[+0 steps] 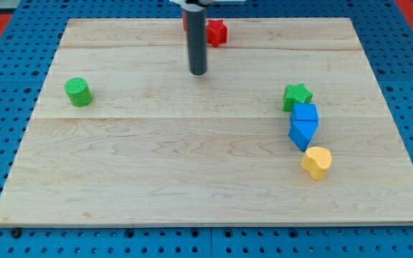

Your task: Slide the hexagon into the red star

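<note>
standing near the view's top, just left of centre, my tip (198,72) rests on bare wood with no block touching it. it is a plain rod end, so there is nothing to open or close, and it holds nothing.

the red star (216,32) sits close to the top edge of the wooden board (120,179), just to the right of the rod and above the tip. a sliver of another red block (185,20) shows behind the rod on its left side; most of it is hidden, so i cannot tell its shape. it may be the hexagon the task names, but that is only a guess, since no other block here reads clearly as a hexagon.

elsewhere, a green cylinder (78,92) stands alone at the view's left. at the right, a green star (297,96) touches a blue block (306,113), which touches a second blue block (302,134), with a yellow heart (316,162) just below them.

as a judgement, the work is at the approach stage: the tip is near both red pieces but pushing neither. the next move calls for getting the tip to the left of the hidden red block, then pushing it rightward toward the red star. the gap between them looks small, so a short, straight push should do, taking care not to knock the star off the board's top edge.
</note>
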`<act>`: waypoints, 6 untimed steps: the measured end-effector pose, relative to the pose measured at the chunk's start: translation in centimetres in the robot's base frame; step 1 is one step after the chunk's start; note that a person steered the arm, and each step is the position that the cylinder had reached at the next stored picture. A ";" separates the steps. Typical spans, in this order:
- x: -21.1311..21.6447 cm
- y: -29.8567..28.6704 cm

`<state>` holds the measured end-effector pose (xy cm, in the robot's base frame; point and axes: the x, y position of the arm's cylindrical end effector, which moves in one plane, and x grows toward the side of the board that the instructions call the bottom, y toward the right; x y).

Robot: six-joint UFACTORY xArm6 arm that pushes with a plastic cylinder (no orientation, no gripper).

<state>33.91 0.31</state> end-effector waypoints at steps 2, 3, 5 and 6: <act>0.0 3.9; 0.0 3.9; -2.5 18.6; 0.3 23.9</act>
